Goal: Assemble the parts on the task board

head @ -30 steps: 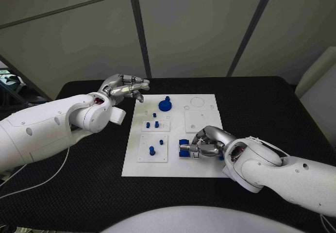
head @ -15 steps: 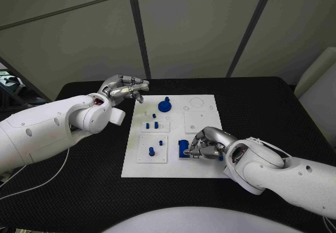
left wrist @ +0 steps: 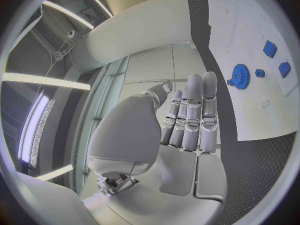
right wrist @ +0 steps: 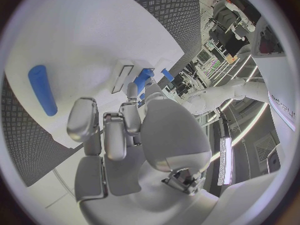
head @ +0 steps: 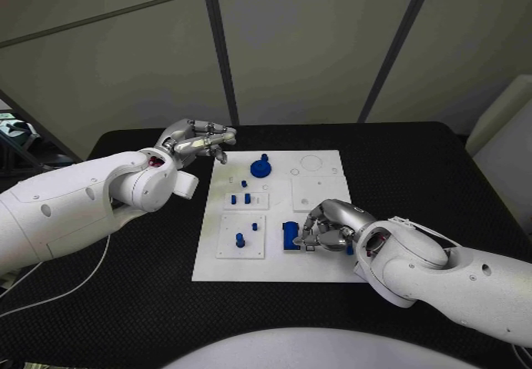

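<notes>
The white task board (head: 277,261) lies mid-table. On it stand a blue gear (head: 261,167), two short pegs (head: 241,198) on one small plate and two more pegs (head: 242,241) on the nearer plate. A blue block (head: 290,234) stands near the board's front right. My right hand (head: 325,227) hovers just right of that block with bent fingers and holds nothing; the right wrist view shows the long blue block (right wrist: 42,90) lying apart from the fingers (right wrist: 106,130). My left hand (head: 197,142) hangs off the board's far left corner, loosely bent and holding nothing. The left wrist view shows the gear (left wrist: 240,76).
One bare white plate (head: 310,192) with a round recess (head: 313,162) lies at the board's far right. A little blue (head: 350,247) peeks from under my right wrist. Black table (head: 421,177) surrounds the board on all sides.
My right hand has drawn slightly to the right, off the blue block, which now stands free on the board. The left arm has not moved.
</notes>
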